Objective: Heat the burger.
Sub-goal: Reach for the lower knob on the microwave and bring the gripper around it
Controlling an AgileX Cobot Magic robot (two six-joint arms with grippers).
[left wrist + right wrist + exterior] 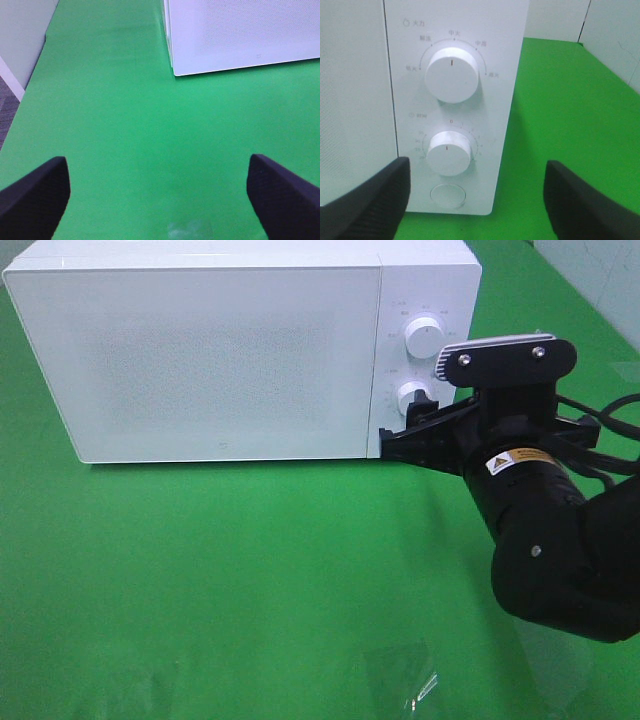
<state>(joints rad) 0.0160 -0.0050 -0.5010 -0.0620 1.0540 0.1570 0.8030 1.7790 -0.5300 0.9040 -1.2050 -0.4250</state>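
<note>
The burger is out of view in all three frames. A white microwave (200, 350) stands at the back of the green table with its door closed. My right gripper (405, 425) is open, just in front of the control panel at the lower knob (411, 397), below the upper knob (424, 337). In the right wrist view the right gripper (480, 205) faces the lower knob (450, 152), with a round button (447, 195) under it and nothing between the fingers. My left gripper (160, 200) is open over bare green cloth, short of the microwave's corner (240, 30).
A piece of clear plastic film (405, 680) lies near the table's front edge, and shows faintly between the left fingers as the film (187, 231). The table's left edge drops to grey floor (7, 95). A pale wall panel (610, 35) rises behind the table on the right.
</note>
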